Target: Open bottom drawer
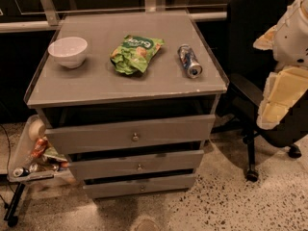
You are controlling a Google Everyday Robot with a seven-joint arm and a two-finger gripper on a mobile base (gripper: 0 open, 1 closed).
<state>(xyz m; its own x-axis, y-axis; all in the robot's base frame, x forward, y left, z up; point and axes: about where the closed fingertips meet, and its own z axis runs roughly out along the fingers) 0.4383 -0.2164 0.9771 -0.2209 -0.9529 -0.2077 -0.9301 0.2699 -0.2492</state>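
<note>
Down at the foot of the desk (96,88), the bottom drawer (110,188) shows its slim grey front, knob at centre, tucked under the middle drawer (106,166) and the top drawer (96,137). Off to the right, the claw (275,105) hangs in front of the black chair (245,37), well apart from the drawers; it's open. Up top: can (189,60), green chip bag (135,53), white bowl (68,51).
</note>
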